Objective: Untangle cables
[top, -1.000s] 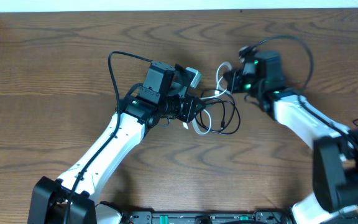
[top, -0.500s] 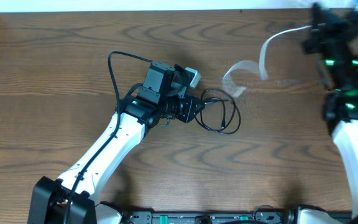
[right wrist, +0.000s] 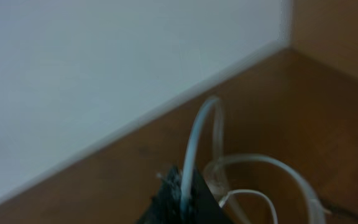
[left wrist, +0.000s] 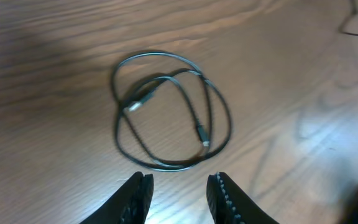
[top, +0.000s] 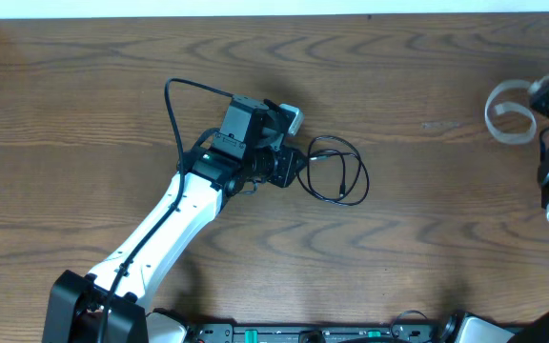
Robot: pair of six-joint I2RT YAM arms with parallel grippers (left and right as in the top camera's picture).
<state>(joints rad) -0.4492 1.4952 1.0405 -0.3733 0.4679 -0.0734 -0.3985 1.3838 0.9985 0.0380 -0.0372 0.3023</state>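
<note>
The black cable [top: 336,171] lies flat on the tabletop [top: 84,114] near its centre, in a loose loop with a couple of strands crossing inside it and both small plug ends resting within the loop. The left pincer [top: 292,169] sits just at the loop's 9 o'clock side, well above the wood. From the left wrist view, its fingers [left wrist: 143,190] stand apart with nothing between them, and the black cable [left wrist: 194,115] lies well below the tips, not gripped. Far off toward 3 o'clock, at the tabletop's edge, the right pincer [top: 546,95] is clenched on the white cable [top: 490,112], which curls out from it in a pale loop toward 9 o'clock; it looks blurred from above. In the right wrist view, the white cable [right wrist: 194,134] rises out of the closed dark tips of the pincer [right wrist: 180,186] and bends into a few curls, with the white wall [right wrist: 104,74] behind. I cannot tell whether that loop touches the wood. The two cables are well apart, with no strand joining them.
</note>
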